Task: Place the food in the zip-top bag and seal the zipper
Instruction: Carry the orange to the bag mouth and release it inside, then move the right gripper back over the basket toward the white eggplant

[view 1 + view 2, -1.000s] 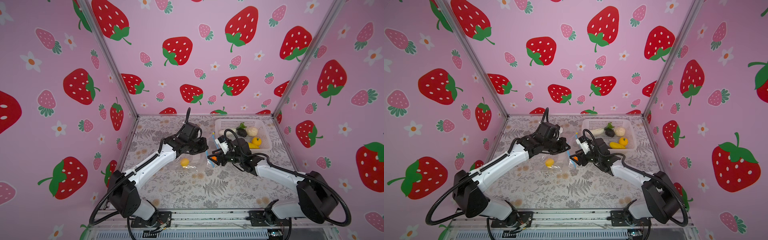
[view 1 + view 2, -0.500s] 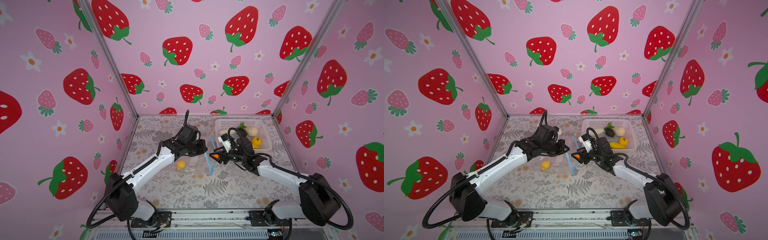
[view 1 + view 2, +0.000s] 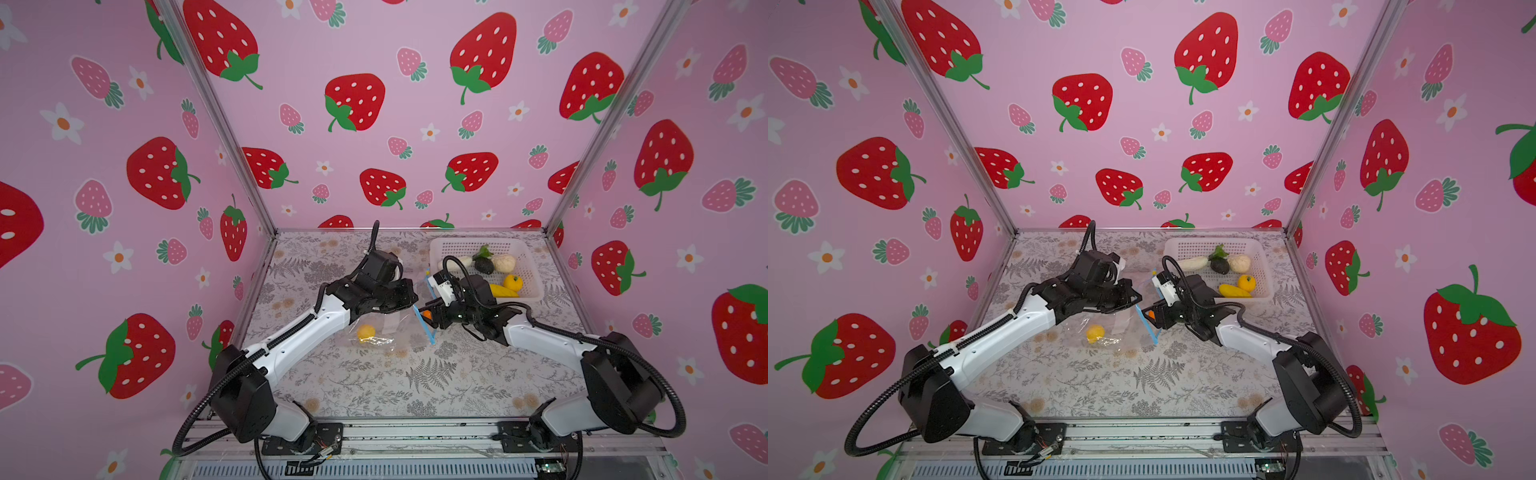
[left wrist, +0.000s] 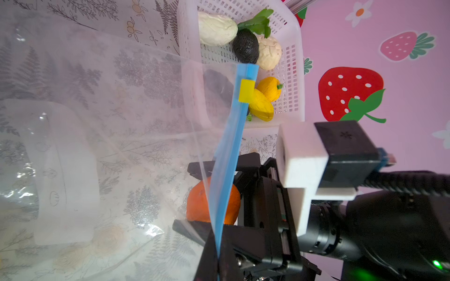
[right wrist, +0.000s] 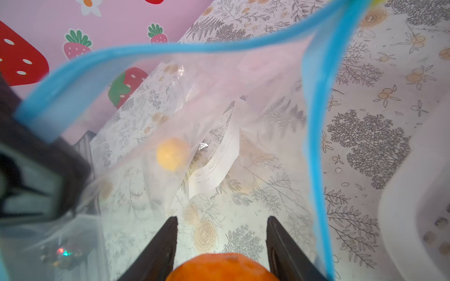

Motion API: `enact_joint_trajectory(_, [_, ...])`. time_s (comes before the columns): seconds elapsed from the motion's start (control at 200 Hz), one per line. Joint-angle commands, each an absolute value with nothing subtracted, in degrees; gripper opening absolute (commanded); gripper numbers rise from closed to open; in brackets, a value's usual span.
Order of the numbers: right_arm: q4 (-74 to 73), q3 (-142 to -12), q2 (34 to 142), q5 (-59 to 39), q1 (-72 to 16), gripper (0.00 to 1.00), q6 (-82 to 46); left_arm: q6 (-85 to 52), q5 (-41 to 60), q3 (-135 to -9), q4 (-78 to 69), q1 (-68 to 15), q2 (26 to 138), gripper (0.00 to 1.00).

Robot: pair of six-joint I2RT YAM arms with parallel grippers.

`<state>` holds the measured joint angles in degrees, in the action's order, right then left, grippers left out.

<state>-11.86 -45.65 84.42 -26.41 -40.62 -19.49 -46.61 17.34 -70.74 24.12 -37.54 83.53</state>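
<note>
The left claw (image 3: 410, 298) is pinching tight on one lip of the light-blue zipper (image 4: 233, 136), holding the mouth of the zip-top bag (image 3: 386, 328) raised off the bench (image 3: 415, 382). The right claw (image 5: 221, 219) is gripping an orange fruit (image 5: 222, 266) right at that mouth, its fingers partly spread around it. A yellow fruit (image 3: 365, 331) is lying inside the bag, and the remaining food (image 3: 505, 262) is sitting in the white basket (image 3: 465, 247).

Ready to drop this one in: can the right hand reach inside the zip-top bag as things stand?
Probably yes. The left hand pinches the zipper and holds the zip-top bag mouth gaping right ahead of the right hand, which grips the orange fruit. Nothing blocks the opening.
</note>
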Motion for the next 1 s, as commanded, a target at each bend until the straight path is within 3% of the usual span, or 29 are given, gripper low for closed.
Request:
enact_joint_trajectory(0.0, [-11.3, -45.8, 84.1, -24.9, -40.8, 0.66, -19.3, -47.6, 18.0, -69.7, 22.3, -38.1, 83.9, 0.00])
enact_joint_trajectory(0.25, [-5.3, -47.4, 79.1, -21.2, -40.6, 0.78, -15.9, -46.1, 18.1, -72.7, 23.6, -37.6, 85.8, 0.00])
enact_joint_trajectory(0.505, [0.7, -49.8, 73.2, -18.4, -38.5, 0.74, -15.0, -46.6, 18.9, -71.7, 22.5, -36.4, 85.8, 0.00])
enact_joint_trajectory(0.65, [4.5, -51.5, 70.8, -14.6, -31.7, 0.71, -13.3, -46.3, 19.7, -71.7, 22.1, -35.7, 85.9, 0.00])
enact_joint_trajectory(0.995, [-2.2, -60.1, 87.5, -6.7, -22.6, 0.65, -34.8, -45.5, 22.4, -74.0, 22.2, -34.8, 89.2, 0.00])
